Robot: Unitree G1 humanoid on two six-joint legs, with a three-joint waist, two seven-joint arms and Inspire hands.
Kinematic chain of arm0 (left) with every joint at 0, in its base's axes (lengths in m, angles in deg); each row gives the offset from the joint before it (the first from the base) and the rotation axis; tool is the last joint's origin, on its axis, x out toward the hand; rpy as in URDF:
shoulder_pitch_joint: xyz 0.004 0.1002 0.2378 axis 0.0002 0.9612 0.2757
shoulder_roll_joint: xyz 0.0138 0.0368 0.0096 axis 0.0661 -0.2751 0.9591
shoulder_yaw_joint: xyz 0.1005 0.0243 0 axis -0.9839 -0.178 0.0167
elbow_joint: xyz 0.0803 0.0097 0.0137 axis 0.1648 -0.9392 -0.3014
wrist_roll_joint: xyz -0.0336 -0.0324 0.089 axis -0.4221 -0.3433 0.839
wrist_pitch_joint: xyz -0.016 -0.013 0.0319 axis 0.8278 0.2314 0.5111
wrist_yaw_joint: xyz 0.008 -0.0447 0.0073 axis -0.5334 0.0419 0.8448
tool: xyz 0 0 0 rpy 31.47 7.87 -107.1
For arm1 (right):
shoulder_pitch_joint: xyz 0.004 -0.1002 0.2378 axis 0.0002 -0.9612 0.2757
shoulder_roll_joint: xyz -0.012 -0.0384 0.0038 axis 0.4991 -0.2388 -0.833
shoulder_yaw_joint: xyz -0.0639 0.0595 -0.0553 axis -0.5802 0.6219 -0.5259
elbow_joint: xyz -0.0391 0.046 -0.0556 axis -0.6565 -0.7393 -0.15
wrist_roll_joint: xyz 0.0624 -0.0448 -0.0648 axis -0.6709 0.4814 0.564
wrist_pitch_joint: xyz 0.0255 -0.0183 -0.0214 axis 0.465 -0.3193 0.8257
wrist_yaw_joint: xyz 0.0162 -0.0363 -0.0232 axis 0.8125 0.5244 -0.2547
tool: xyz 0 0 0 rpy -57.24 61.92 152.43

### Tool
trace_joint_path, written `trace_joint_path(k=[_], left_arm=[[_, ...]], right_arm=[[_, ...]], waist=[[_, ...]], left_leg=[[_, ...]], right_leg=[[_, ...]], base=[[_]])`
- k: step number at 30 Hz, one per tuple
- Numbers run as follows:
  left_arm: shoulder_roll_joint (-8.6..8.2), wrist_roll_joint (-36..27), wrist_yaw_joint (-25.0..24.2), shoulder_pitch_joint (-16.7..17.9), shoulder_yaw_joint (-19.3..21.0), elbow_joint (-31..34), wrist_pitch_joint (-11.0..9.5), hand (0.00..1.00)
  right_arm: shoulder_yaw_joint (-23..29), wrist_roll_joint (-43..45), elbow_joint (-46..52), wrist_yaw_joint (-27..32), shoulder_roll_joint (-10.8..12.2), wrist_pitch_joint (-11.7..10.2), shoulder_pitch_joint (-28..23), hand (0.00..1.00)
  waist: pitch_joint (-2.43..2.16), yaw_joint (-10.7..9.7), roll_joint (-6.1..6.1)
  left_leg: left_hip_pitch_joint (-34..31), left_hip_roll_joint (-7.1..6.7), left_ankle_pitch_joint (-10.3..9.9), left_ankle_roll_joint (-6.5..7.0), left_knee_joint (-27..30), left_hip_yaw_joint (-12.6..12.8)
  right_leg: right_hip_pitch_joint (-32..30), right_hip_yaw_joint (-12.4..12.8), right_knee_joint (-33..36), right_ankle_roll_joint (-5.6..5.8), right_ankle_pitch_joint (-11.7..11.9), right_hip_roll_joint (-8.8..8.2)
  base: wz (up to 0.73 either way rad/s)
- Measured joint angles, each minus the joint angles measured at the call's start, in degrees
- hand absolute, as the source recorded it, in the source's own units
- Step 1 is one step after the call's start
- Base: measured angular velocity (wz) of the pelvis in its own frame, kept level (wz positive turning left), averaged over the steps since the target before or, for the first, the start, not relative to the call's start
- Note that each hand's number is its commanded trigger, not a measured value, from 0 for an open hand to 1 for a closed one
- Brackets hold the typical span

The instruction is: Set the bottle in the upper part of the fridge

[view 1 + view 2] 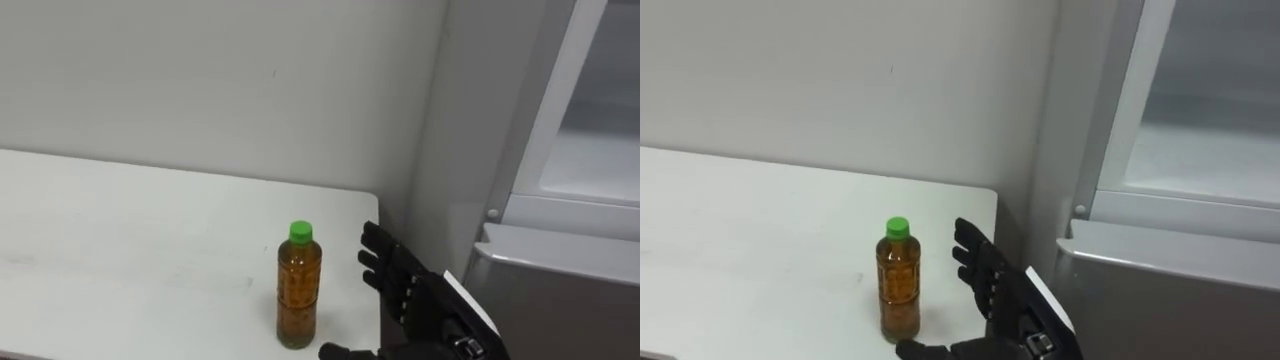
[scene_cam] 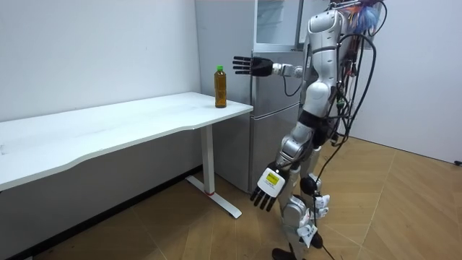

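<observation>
Bottle (image 1: 298, 290) w/ green cap and amber liquid stands upright on the white table (image 1: 120, 230), close to the table's right-hand end and near its front edge. Right hand (image 1: 410, 295) comes in from lower right and hovers just beside the bottle on its right, approx. level w/ the body of the bottle. Its fingers are straight and spread wide, the thumb is stretched out low toward the bottle's base, and the palm faces the bottle. A clear gap shows betw. fingers and bottle, so no contact and nothing held. Room view: robot stands upright at the table's end, right in front of the fridge (image 1: 560, 290), w/ the right arm held out roughly horizontal toward the bottle. Left hand (image 2: 266, 189) hangs low by the thigh, fingers loose and straight, holding nothing. The fridge is grey, right next to the table's end. Its upper section has a white frame w/ a pale interior behind it. Plain white wall (image 1: 200, 80) runs behind the table.
</observation>
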Motion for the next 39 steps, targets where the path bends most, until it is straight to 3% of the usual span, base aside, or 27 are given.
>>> trace_joint_path(k=[11, 15, 27, 39], left_arm=[[-0.01, 1.4, 0.0, -1.0, -0.3, 0.9, 2.8, 0.00], [-0.01, 1.4, -0.1, -1.0, -0.4, 3.5, 3.1, 0.00], [-0.30, 1.2, -0.1, -1.2, -0.2, 4.7, 3.7, 0.00], [-0.51, 1.3, -0.1, -1.2, 0.3, 4.8, 4.9, 0.00]], right_arm=[[0.0, 0.0, -9.5, 6.3, 0.1, 0.0, 6.8, 0.00], [-0.7, 0.0, -13.4, 9.2, 0.2, 0.0, 8.0, 0.00], [-2.0, -0.8, -21.5, 15.8, 0.2, 0.0, 13.8, 0.00], [-1.9, 0.1, -23.9, 18.2, 0.1, 0.1, 13.8, 0.00]], waist=[[0.55, 0.7, 0.63], [0.35, 1.2, 0.32], [0.40, 1.9, 0.40], [0.34, 2.6, 0.28]], left_leg=[[-0.2, -0.16, 0.1, 0.10, 0.1, -1.5], [-0.5, -0.24, 0.1, 0.14, 0.0, -1.5], [-1.1, -0.71, 0.4, 0.46, 0.9, -2.7], [-1.3, -1.12, 0.5, 0.67, 0.8, -4.1]], right_leg=[[1.0, -1.2, -0.7, 0.03, 0.0, -0.44], [0.8, -1.3, -0.7, 0.04, 0.0, -0.45], [0.8, -2.6, -0.8, 0.08, 0.0, -0.82], [1.4, -3.0, -0.8, 0.30, 0.1, -0.90]], base=[[0.07], [0.01], [0.05], [0.04]])
